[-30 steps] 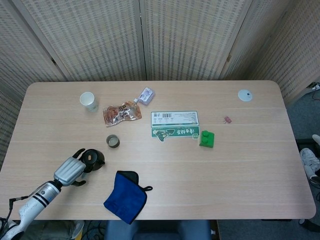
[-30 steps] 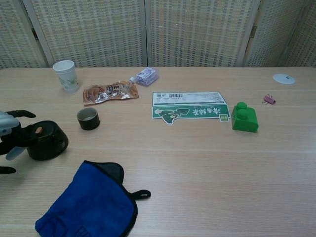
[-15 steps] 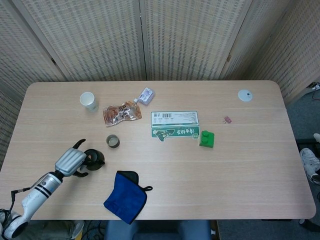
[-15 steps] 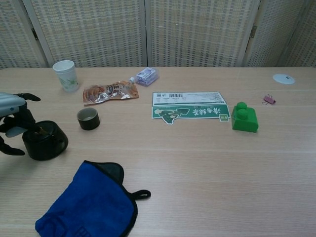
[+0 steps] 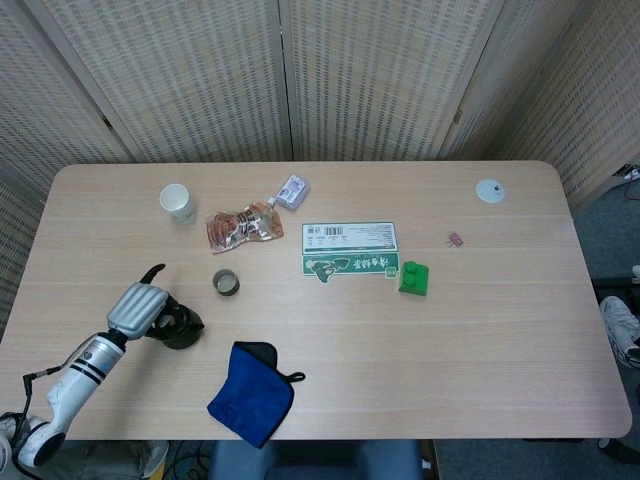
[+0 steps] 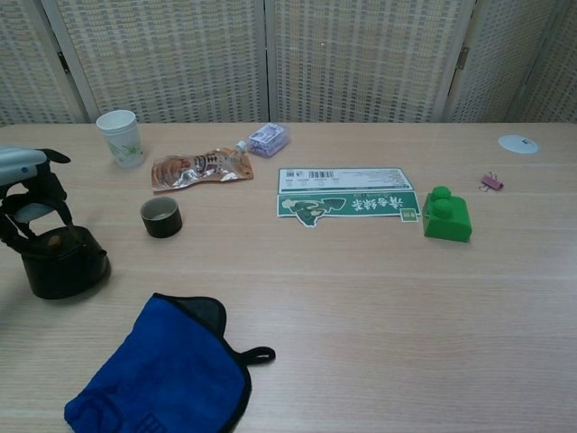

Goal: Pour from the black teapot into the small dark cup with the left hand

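The black teapot (image 5: 180, 328) (image 6: 59, 262) stands upright near the table's left front. My left hand (image 5: 136, 307) (image 6: 28, 193) reaches over it from the left, and its fingers (image 6: 36, 213) curl down onto the pot's top and handle, gripping it. The small dark cup (image 5: 225, 283) (image 6: 161, 216) sits upright on the table, a short way right of and behind the teapot and apart from it. Neither view shows my right hand.
A blue cloth (image 5: 252, 392) (image 6: 162, 370) lies in front of the teapot to its right. Behind the cup are a white paper cup (image 5: 176, 202), a foil snack pouch (image 5: 240, 227) and a small packet (image 5: 292, 190). A green card (image 5: 350, 250) and a green block (image 5: 413, 277) lie mid-table.
My left hand rose over the teapot and closed onto its top. The teapot shifted a little left and toward the table's front with the hand.
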`<state>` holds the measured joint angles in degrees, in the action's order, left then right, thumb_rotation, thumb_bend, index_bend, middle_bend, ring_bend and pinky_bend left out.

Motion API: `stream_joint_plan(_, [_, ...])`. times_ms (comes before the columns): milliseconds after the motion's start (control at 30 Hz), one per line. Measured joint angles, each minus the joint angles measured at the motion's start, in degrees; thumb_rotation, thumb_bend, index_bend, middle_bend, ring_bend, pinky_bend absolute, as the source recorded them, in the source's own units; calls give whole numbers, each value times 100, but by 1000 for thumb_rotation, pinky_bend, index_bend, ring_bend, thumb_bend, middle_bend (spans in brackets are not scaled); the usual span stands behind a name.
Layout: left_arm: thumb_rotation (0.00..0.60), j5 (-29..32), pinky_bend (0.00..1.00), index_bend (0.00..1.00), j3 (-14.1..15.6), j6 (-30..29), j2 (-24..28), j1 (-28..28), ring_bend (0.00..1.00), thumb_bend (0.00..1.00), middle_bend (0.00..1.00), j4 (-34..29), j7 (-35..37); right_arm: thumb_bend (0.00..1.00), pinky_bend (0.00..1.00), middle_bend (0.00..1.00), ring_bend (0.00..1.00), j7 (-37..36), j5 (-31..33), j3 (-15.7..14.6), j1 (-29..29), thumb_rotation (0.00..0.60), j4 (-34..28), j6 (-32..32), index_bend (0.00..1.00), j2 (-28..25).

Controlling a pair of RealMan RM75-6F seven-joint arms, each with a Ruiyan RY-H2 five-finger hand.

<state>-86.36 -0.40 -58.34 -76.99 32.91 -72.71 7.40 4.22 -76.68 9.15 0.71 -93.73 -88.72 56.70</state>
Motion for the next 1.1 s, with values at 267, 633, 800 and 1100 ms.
stream_joint_plan(267, [427, 489, 15, 924, -228, 146, 187, 19, 830, 16, 967, -321, -109, 171, 177, 222, 170, 3, 26, 35, -26, 600, -1, -70, 191, -16])
stream_joint_plan(633, [197, 1248, 79, 972, -612, 157, 394, -42, 858, 3, 999, -844, -400, 171, 176, 222, 170, 56, 25, 71, -3, 600, -75, -73, 191, -77])
stream_joint_plan(800, [138, 1658, 209, 1000, -794, 7, 285, -85, 888, 53, 1000, -891, -718, 170, 176, 222, 170, 93, 4, 78, 6, 600, -122, -86, 191, -106])
stream_joint_plan(1100, [115, 2046, 311, 1000, -1007, -250, 77, -134, 911, 208, 1000, -882, -1168, 170, 177, 222, 170, 92, 10, 72, -3, 600, -126, -96, 191, -103])
